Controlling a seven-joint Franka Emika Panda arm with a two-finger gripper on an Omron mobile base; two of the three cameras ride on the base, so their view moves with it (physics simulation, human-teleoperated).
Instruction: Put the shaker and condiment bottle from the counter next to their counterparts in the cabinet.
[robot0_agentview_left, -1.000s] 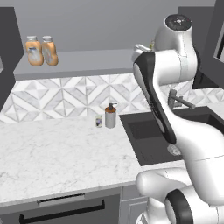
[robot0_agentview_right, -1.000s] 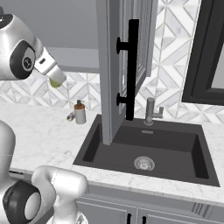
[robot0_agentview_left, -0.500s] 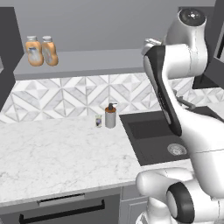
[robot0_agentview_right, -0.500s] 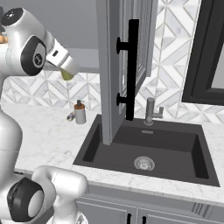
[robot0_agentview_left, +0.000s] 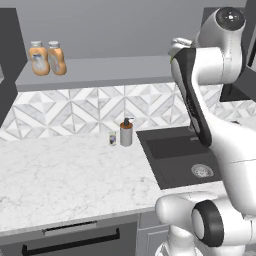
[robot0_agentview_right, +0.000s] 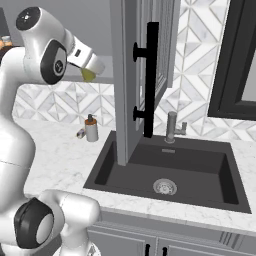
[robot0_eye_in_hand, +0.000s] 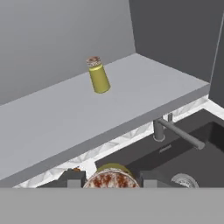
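The small olive-yellow cylindrical shaker with its speckled brownish cap sits pinched between the two dark fingers at 6 o'clock in the hand view. In the right base view the shaker's yellow-green body projects from the white arm's raised hand, just in front of the shelf edge.

The open grey wall cabinet has one long grey shelf board. A matching yellow-green shaker with a brown cap stands on that board, at 12 o'clock from the held shaker in the hand view, appearing tilted there because the camera is rolled.

In the left base view, two white-capped orange bottles stand side by side at the shelf's 9 o'clock end: the deeper-orange bottle with blue-grey label and, touching or just beside it, the slim pale-orange condiment bottle.

On the white marble-veined counter, a grey pump dispenser stands just beside a tiny labelled jar. The dark inset sink holds only its round metal drain.
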